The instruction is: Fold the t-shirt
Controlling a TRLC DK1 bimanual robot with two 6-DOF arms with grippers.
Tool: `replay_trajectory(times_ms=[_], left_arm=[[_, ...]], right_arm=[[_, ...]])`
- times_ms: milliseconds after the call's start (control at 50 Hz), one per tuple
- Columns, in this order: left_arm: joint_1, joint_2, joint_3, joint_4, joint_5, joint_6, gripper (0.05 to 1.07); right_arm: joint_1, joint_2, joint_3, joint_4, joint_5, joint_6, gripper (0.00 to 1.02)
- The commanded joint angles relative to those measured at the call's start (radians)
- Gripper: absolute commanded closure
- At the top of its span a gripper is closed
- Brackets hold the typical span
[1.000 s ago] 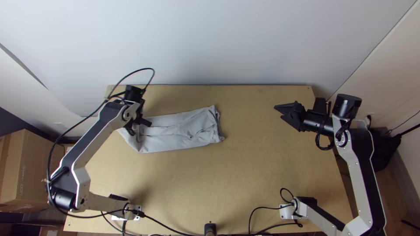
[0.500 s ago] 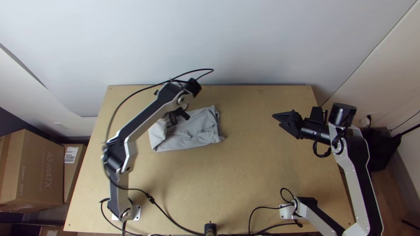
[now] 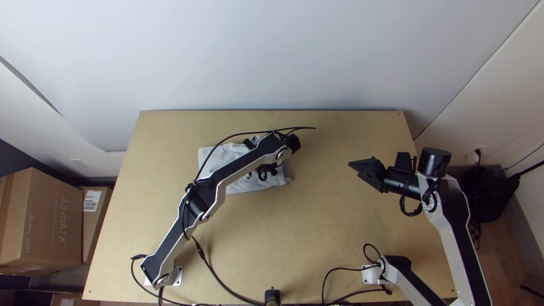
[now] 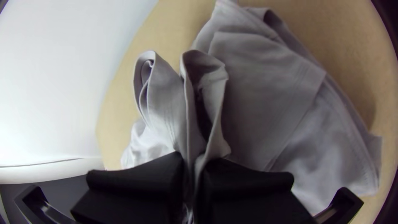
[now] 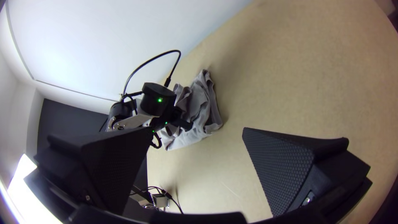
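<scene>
Nearest us, on the near edge of the surface, the arms' bases are set well apart, so we can work the cloth from either side. Farther out, to our right, the right gripper is clear of the cloth, its fingers wide apart with nothing between them; it is sinking slowly, and we take it to be leaving the other arm room.

The left gripper is over the T-shirt, its fingers pressed together on a gathered pleat, with loose edges standing up in front of them. We judge that a firm pinch through several layers lets us carry that end across as one flap; a slacker hold might let the inner layers slip out.

The T-shirt lies left of the middle in the far half, in a compact, layered bundle, some way short of the wall. Next we would lay the flap down flat, then release.
</scene>
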Motion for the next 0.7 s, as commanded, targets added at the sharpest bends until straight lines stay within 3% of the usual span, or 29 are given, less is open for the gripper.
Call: replay_trajectory(times_ms=[0,200,640,680], left_arm=[[-0.024,0.029,0.06,0.028,-0.004,-0.024,1.04],[-0.053,0.043,0.074,0.094,-0.003,0.005,1.04],[-0.09,0.029,0.103,0.194,-0.003,0.062,1.04],[-0.096,0.037,0.103,0.195,-0.003,0.063,0.96]], right_arm=[[0.027,-0.015,-0.037,0.014,0.022,-0.006,0.03],[0.077,-0.021,-0.068,0.018,0.063,0.0,0.03],[0.08,-0.047,-0.123,0.046,0.095,0.014,0.03],[0.08,-0.047,-0.123,0.049,0.1,0.014,0.03]])
